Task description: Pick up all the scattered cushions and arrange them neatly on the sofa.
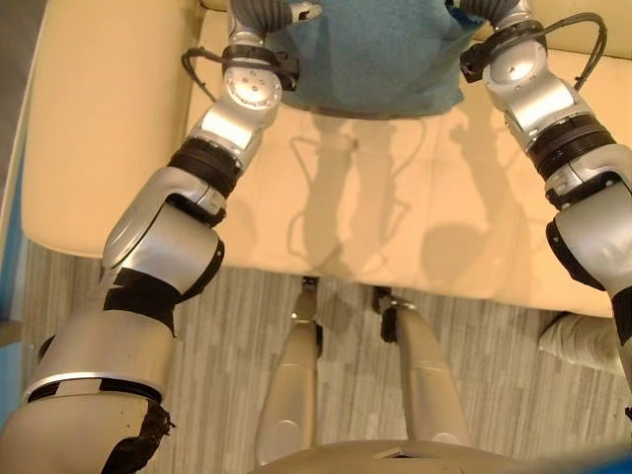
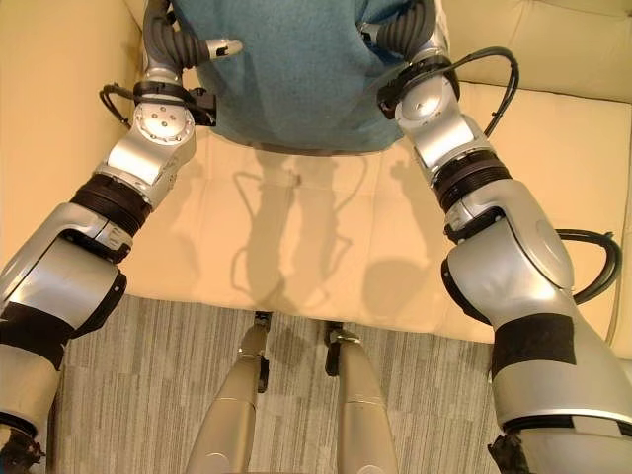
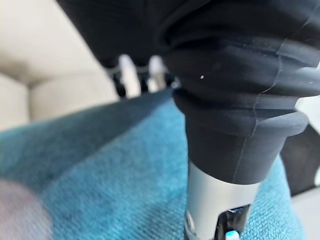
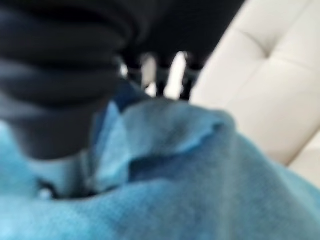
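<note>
Teal cushion (image 2: pixel 296 69) is between the two arms, at the cream sofa (image 2: pixel 326 237), at the far side of the seat near the backrest; its lower edge shows against the seat and throws a shadow across the seat panel below it. Whether that edge touches the seat cannot be told from the eye views. The left robot hand (image 3: pixel 220 200) is at the cushion's left side: in the left wrist view its thumb presses down into the fuzzy teal fabric beside the dark ribbed cover, and its silver fingers (image 3: pixel 129 75) reach over the far edge of the cushion, but it is open and does not grip the cushion. The right robot hand (image 4: pixel 172 70) is at the cushion's right side: in the right wrist view the fabric is bunched into a fold just under the ribbed cover, with the silver fingers reaching past the fold toward the sofa's cream backrest (image 4: pixel 270 85), and this hand is opening at the cushion. In the eye views both hands sit at the cushion's upper corners, mostly hidden behind it. In front of the sofa lies a grey striped floor (image 2: pixel 158 375), and the sofa's armrest (image 1: pixel 89 128) rises at the robot's left.
</note>
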Robot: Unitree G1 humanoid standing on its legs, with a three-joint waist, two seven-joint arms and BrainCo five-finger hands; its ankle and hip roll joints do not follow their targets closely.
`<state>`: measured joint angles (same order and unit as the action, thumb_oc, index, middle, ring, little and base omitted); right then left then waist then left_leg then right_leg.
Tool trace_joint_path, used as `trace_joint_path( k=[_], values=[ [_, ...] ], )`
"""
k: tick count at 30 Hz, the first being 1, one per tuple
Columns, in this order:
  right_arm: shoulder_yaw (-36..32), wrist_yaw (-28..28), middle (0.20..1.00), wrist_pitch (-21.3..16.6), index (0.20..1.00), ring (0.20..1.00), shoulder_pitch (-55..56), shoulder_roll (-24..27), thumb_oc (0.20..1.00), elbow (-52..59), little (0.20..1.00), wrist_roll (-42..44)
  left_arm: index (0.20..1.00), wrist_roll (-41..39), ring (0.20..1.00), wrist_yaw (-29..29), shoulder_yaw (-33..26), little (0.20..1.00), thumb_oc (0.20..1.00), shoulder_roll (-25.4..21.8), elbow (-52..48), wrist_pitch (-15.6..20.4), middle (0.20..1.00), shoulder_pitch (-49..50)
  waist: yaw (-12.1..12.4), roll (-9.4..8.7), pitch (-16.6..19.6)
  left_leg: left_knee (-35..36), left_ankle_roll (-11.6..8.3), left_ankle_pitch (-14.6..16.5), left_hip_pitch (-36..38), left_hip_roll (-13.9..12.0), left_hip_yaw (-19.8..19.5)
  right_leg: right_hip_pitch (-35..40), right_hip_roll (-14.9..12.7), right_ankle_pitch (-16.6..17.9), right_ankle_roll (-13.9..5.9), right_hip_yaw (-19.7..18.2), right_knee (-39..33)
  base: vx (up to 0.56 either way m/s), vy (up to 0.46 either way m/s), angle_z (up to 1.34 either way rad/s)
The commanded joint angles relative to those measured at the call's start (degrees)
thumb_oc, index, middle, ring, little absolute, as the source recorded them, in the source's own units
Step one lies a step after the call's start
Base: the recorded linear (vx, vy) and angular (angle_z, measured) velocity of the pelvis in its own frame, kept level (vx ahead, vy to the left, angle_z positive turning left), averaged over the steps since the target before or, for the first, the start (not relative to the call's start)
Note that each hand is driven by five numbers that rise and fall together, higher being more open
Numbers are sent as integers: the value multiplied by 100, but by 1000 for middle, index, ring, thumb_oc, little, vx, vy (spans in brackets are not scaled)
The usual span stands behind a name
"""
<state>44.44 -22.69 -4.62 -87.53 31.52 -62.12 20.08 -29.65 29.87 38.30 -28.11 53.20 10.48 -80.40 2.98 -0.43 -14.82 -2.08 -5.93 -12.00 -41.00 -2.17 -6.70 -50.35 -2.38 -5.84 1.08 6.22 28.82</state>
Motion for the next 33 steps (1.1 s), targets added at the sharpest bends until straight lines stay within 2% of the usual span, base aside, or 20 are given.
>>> trace_joint_path(
  k=[1, 9, 15, 16, 17, 18, 19, 27, 30, 33],
  values=[
    [122, 247, 1000, -214, 1000, 1000, -759, -184, 1000, 36, 1000, -34, 1000, 461, 1000, -129, -44, 1000, 1000, 47, -197, 511, 1000, -1158, -41, -254, -406, 381, -91, 369, 857, 255, -33, 1552, -230, 1719, -1017, -190, -3166, 10, -33, 2],
    [252, 367, 1000, -197, 1000, 1000, -851, 252, 1000, -203, 1000, 78, 1000, 514, 1000, -133, -14, 1000, 1000, -56, -120, 496, 1000, -1126, 8, -294, -277, 433, -89, 387, 1059, 242, -46, 1788, -228, 1676, -999, -180, -3244, 4, -3, 1],
    [264, 357, 1000, -176, 1000, 1000, -817, 586, 1000, -257, 1000, 43, 1000, 797, 1000, 26, -46, 1000, 1000, -208, -63, 324, 1000, -1110, -11, -316, -236, 454, -94, 385, 1178, 249, -26, 1907, -235, 1687, -995, -169, -3279, 6, -1, 3],
    [274, 367, 1000, -171, 1000, 1000, -801, 627, 1000, -264, 1000, 41, 890, 818, 890, -15, -7, 890, 890, -236, -77, 316, 890, -1109, -9, -309, -229, 472, -93, 414, 1223, 239, -22, 1950, -225, 1671, -997, -162, -3289, 0, 0, 0],
    [267, 391, 1000, -157, 1000, 1000, -809, 705, 1000, -298, 1000, 57, 683, 975, 683, -47, 83, 683, 683, -336, -41, 247, 683, -1176, -21, -306, -206, 489, -86, 394, 1233, 243, -17, 1958, -231, 1684, -1001, -167, -3303, 0, 0, 0],
    [274, 396, 1000, -150, 1000, 1000, -807, 751, 1000, -311, 1000, 59, 818, 1050, 818, -29, 116, 818, 818, -385, -20, 206, 818, -1195, -19, -305, -201, 491, -87, 396, 1259, 237, -9, 1979, -237, 1681, -1003, -158, -3307, 0, 0, 0],
    [286, 416, 1000, -142, 1000, 1000, -771, 788, 1000, -341, 1000, 49, 1000, 1105, 1000, -44, 141, 1000, 1000, -435, -20, 196, 1000, -1169, -12, -302, -190, 490, -84, 432, 1299, 229, -8, 2008, -223, 1659, -1002, -159, -3301, 0, 0, 0],
    [204, 528, 1000, -42, 1000, 1000, -494, 1190, 1000, -312, 1000, 5, 1000, 1126, 1000, -93, -97, 1000, 1000, -863, -491, 221, 1000, -612, -54, -258, -117, 450, -67, 490, 1454, 247, 49, 2171, -236, 1621, -985, -203, -3304, 4, 2, 0],
    [213, 551, 1000, -13, 1000, 1000, -450, 1291, 1000, -331, 1000, -113, 1000, 1365, 1000, -99, -42, 1000, 1000, -1016, -608, 139, 1000, -588, -54, -245, -98, 433, -64, 515, 1504, 242, 56, 2209, -239, 1607, -985, -184, -3299, 0, 0, 0],
    [165, 597, 1000, 5, 1000, 1000, -339, 1427, 1000, -339, 1000, -199, 1000, 2001, 1000, -72, 157, 1000, 1000, -1317, -686, -101, 1000, -719, -64, -241, -59, 412, -57, 565, 1609, 219, 75, 2312, -234, 1574, -981, -176, -3296, 0, 0, 0]
  ],
)
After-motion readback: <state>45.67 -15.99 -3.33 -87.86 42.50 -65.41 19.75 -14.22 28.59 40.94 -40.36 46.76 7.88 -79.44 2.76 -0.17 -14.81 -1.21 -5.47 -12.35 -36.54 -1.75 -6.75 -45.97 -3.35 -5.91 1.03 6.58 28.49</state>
